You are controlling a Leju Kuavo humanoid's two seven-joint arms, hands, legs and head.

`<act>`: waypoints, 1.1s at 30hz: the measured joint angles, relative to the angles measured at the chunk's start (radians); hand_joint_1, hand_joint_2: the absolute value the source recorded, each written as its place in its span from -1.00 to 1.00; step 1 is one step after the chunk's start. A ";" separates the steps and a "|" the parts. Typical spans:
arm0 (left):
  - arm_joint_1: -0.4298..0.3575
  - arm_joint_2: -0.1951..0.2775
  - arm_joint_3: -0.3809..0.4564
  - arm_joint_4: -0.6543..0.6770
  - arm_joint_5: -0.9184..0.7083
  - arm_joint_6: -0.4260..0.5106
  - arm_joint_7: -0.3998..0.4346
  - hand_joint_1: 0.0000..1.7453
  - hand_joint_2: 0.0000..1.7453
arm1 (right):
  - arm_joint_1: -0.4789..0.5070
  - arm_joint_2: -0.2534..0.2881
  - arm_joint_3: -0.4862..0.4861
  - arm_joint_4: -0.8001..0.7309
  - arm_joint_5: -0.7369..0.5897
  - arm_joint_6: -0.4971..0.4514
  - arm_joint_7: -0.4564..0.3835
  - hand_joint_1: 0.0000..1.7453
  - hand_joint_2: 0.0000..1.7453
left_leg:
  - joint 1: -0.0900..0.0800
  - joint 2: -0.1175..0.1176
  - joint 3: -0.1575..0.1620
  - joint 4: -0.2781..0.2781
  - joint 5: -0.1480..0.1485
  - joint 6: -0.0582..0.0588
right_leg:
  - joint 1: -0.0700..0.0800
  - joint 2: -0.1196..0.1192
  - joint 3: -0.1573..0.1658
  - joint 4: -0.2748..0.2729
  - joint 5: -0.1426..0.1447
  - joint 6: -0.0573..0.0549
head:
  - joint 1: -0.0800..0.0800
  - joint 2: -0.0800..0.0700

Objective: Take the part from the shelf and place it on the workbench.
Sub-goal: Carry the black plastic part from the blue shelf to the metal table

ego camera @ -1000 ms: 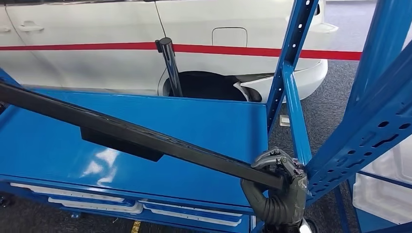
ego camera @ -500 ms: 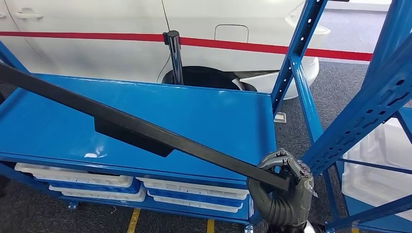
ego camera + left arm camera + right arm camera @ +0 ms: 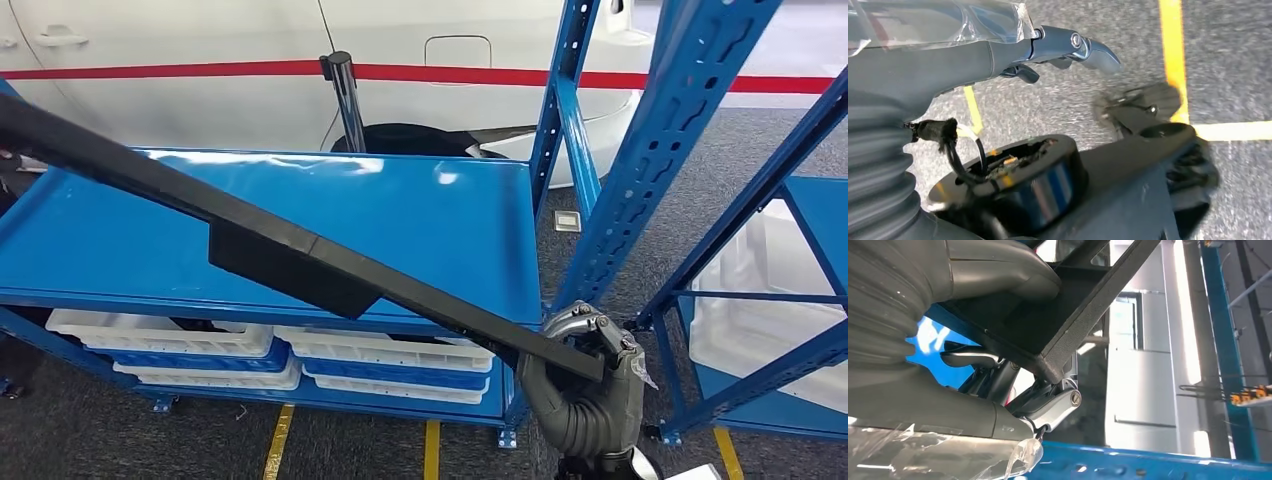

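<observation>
The part point(image 3: 280, 250) is a long black strip with a wider black block under its middle. It slants from the upper left down to my right hand point(image 3: 585, 385), which grips its near end at the lower right, just off the front right corner of the blue shelf point(image 3: 440, 220). The strip hangs over the shelf top without resting on it. In the right wrist view the part's end point(image 3: 1083, 305) lies across my right hand point(image 3: 998, 370), with the thumb over it. My left hand point(image 3: 998, 50) hangs over the grey floor, fingers apart, holding nothing.
Blue perforated uprights point(image 3: 650, 150) stand close to my right hand. White trays point(image 3: 390, 350) sit on the lower shelf. A white car point(image 3: 200, 90) and a black post point(image 3: 345, 100) stand behind the shelf. White plastic trays lie in the right rack. Yellow lines point(image 3: 432, 450) mark the floor.
The camera has moved back and up, so the shelf's lower level, trays and floor lines have come into view. My right hand keeps its grip on the part's end.
</observation>
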State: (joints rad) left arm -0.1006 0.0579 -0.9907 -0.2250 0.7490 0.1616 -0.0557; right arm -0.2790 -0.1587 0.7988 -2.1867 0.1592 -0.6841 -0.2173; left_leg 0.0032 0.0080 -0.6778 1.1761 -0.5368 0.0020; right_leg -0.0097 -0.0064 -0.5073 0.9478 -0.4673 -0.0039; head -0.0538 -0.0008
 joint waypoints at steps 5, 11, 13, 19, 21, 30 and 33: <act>-0.003 0.001 0.000 0.000 0.008 -0.002 -0.009 -1.00 1.00 | -0.001 -0.020 0.019 0.002 -0.151 0.057 -0.073 1.00 1.00 | 0.001 0.000 0.109 -0.033 0.052 0.004 | 0.001 0.003 -0.067 0.001 0.051 0.008 | 0.000 0.000; -0.009 0.005 0.000 0.000 0.014 0.000 -0.014 -1.00 1.00 | 0.005 -0.035 0.035 0.002 -0.149 0.084 -0.093 1.00 1.00 | -0.011 -0.002 0.253 -0.279 0.048 0.047 | 0.001 -0.004 -0.093 0.011 0.080 0.038 | 0.001 0.000; -0.007 0.006 0.000 0.000 0.016 0.002 -0.014 -1.00 1.00 | 0.009 -0.038 0.038 0.002 -0.122 0.086 -0.095 1.00 1.00 | -0.008 -0.006 0.243 -0.282 0.064 0.059 | -0.002 -0.001 -0.118 0.075 0.031 0.048 | 0.001 0.000; 0.000 0.007 -0.001 0.001 0.015 -0.004 -0.013 -1.00 1.00 | 0.029 -0.046 0.048 0.003 -0.108 0.091 -0.092 1.00 1.00 | -0.003 -0.039 0.210 -0.275 0.092 0.056 | -0.008 0.006 -0.134 0.241 -0.062 0.065 | 0.001 0.000; -0.002 0.008 -0.002 0.001 0.011 -0.010 -0.013 -1.00 1.00 | 0.034 -0.049 0.049 0.002 -0.112 0.093 -0.093 1.00 1.00 | -0.001 -0.056 0.203 -0.262 0.092 0.047 | -0.016 0.046 -0.042 0.090 -0.016 0.067 | 0.001 0.000; -0.006 0.015 -0.008 0.001 0.009 -0.011 -0.017 -1.00 1.00 | 0.043 -0.053 0.049 0.002 -0.124 0.108 -0.097 1.00 1.00 | 0.005 -0.029 0.063 -0.038 0.000 -0.002 | -0.011 -0.003 -0.013 0.010 0.001 0.023 | -0.003 0.000; -0.004 0.015 -0.009 0.001 0.009 -0.011 -0.021 -1.00 1.00 | 0.049 -0.055 0.049 0.002 -0.128 0.111 -0.100 1.00 1.00 | 0.005 -0.022 0.005 0.077 -0.024 -0.002 | -0.005 -0.041 -0.014 0.010 0.000 0.022 | -0.003 0.000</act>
State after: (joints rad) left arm -0.1042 0.0725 -0.9995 -0.2235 0.7578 0.1502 -0.0763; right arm -0.2296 -0.2135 0.8480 -2.1843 0.0312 -0.5735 -0.3169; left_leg 0.0081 -0.0144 -0.6726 1.2528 -0.5606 0.0000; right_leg -0.0146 -0.0474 -0.5217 0.9578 -0.4673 0.0180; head -0.0572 -0.0008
